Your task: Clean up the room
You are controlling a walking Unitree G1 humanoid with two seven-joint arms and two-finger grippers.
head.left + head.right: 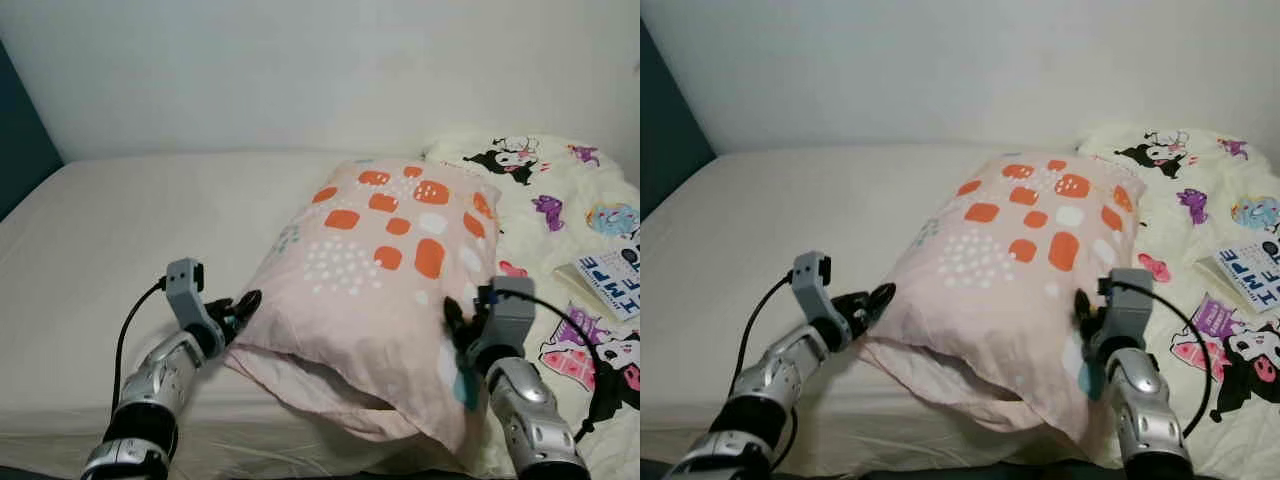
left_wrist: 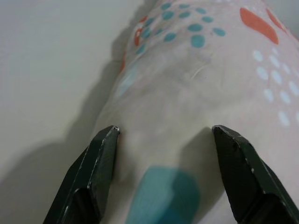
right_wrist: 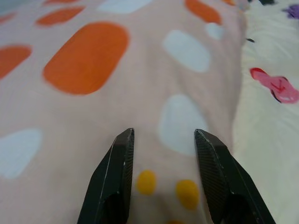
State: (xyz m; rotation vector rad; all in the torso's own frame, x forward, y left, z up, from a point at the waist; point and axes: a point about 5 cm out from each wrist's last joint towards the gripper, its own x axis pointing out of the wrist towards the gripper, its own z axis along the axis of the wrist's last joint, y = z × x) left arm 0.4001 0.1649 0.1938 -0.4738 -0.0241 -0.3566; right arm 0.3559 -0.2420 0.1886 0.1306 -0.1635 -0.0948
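Left wrist view has my left gripper (image 2: 163,133) spread wide, fingertips pressed against the pillow's side. My right gripper (image 3: 163,135) is parted too, tips on the pillow's (image 1: 385,270) spotted top, gripping nothing. That pillow lies across the bed (image 1: 130,230) near its front edge, beside the cartoon blanket (image 1: 560,190) and a book (image 1: 612,278)

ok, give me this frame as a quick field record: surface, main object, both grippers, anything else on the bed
surface: bed with a cream sheet
main object: pink pillow with orange and white spots, near end resting on the sheet
left gripper: jaws open, tips against the pillow's left edge
right gripper: jaws open, tips pressed on the pillow's right side
other: cartoon-print blanket on the right, a book lying on it
backdrop: plain white wall
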